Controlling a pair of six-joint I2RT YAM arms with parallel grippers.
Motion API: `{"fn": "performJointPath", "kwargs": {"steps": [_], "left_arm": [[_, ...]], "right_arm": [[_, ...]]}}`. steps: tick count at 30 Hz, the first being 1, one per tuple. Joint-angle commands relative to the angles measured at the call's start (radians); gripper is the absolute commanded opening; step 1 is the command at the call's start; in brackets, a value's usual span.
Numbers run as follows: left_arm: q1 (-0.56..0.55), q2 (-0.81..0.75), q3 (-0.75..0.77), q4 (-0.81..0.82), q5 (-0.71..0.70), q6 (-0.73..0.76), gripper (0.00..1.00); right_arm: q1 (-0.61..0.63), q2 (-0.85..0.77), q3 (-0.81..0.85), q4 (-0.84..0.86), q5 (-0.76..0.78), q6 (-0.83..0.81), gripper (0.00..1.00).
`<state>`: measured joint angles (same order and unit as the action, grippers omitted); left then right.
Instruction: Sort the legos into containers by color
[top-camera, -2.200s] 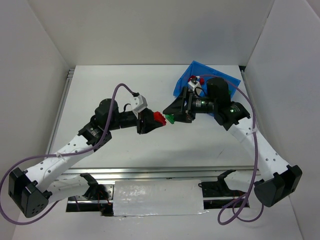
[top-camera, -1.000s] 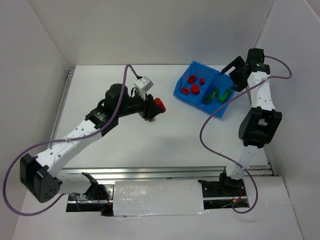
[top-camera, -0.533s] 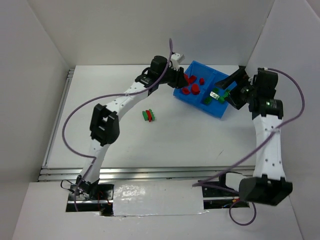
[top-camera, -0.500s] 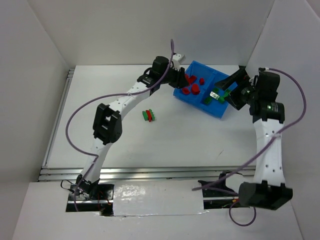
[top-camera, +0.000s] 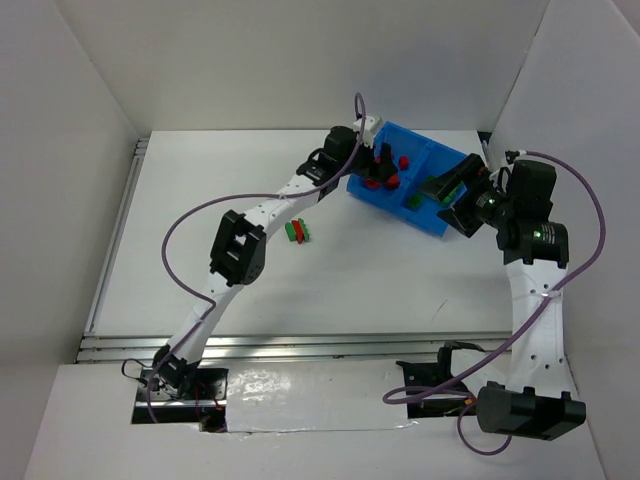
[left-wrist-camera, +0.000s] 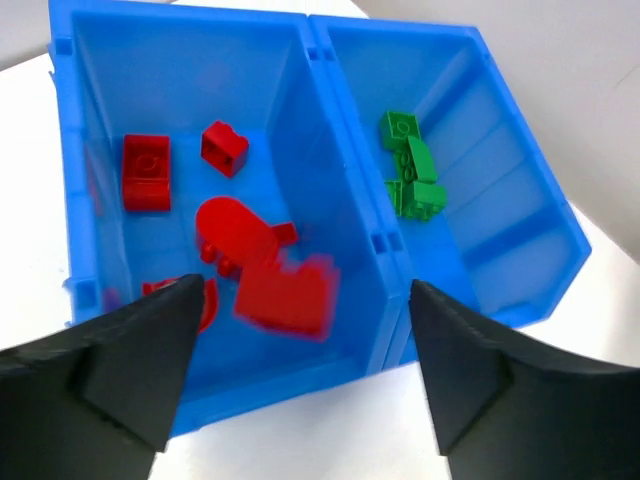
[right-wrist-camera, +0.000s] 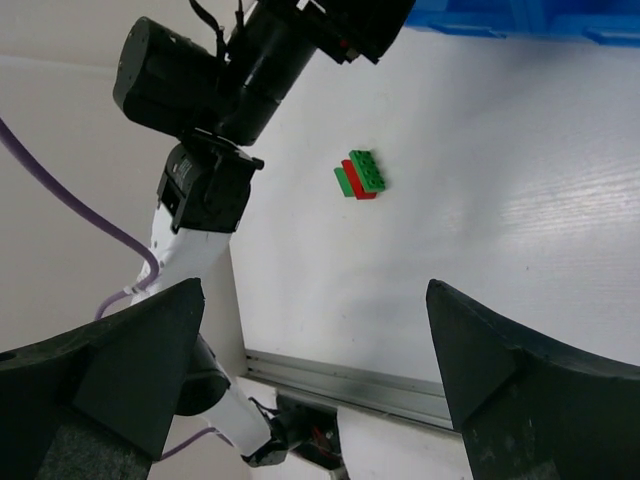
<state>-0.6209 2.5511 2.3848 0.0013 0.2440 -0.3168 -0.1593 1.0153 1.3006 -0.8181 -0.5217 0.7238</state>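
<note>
With the left gripper spread wide above the blue bin and the blurred red brick apparently loose in the red compartment, at 9 o'clock of the divider, it should lift straight up; the right gripper gapes empty.

In your left wrist view, one red brick inside the blue bin is blurred, so you cannot read its shape. Another red piece is half hidden behind a finger of the left gripper. In the right wrist view, the top edge cuts the blue bin to a thin strip.
</note>
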Motion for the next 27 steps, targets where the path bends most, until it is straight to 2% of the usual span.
{"fn": "performJointPath", "kwargs": {"steps": [1, 5, 8, 10, 11, 13, 14, 16, 19, 20, 21, 23, 27], "left_arm": [[-0.011, 0.029, 0.05, 0.1, -0.066, -0.031, 1.0], [-0.01, -0.012, 0.059, 0.132, -0.136, -0.038, 0.99], [0.009, -0.058, 0.074, 0.117, -0.152, -0.053, 1.0], [0.024, -0.116, 0.044, 0.067, -0.227, -0.064, 0.99], [0.03, -0.205, -0.023, 0.043, -0.245, -0.065, 1.0], [0.052, -0.322, -0.135, -0.031, -0.409, -0.079, 0.99], [0.062, -0.448, -0.268, -0.062, -0.47, -0.123, 0.99], [0.119, -0.575, -0.452, -0.133, -0.569, -0.175, 1.0], [0.226, -0.838, -0.618, -0.37, -0.655, -0.297, 1.0], [0.283, -0.88, -0.656, -0.486, -0.667, -0.339, 0.99], [0.311, -0.925, -0.689, -0.535, -0.673, -0.355, 1.0], [0.37, -1.034, -0.788, -0.659, -0.703, -0.392, 1.0], [0.432, -1.189, -0.936, -0.738, -0.657, -0.36, 1.0]], "right_arm": [[0.01, -0.03, 0.008, -0.004, -0.024, -0.012, 0.99], [0.026, -0.009, 0.02, -0.006, -0.014, -0.021, 0.99], [0.033, 0.003, 0.011, 0.011, -0.008, -0.027, 1.0], [0.065, 0.012, 0.006, 0.033, 0.014, -0.064, 1.0], [0.14, 0.041, 0.017, 0.024, 0.038, -0.081, 0.99], [0.268, 0.089, 0.063, -0.002, 0.208, -0.124, 1.0], [0.37, 0.141, 0.072, -0.013, 0.263, -0.129, 1.0], [0.449, 0.173, 0.04, 0.028, 0.348, -0.127, 1.0], [0.604, 0.277, 0.0, 0.17, 0.409, -0.158, 0.99], [0.641, 0.317, 0.012, 0.178, 0.426, -0.175, 1.0], [0.712, 0.36, 0.044, 0.188, 0.446, -0.21, 1.0], [0.771, 0.5, 0.093, 0.183, 0.56, -0.23, 1.0], [0.837, 0.718, 0.242, 0.208, 0.618, -0.277, 1.0]]}}
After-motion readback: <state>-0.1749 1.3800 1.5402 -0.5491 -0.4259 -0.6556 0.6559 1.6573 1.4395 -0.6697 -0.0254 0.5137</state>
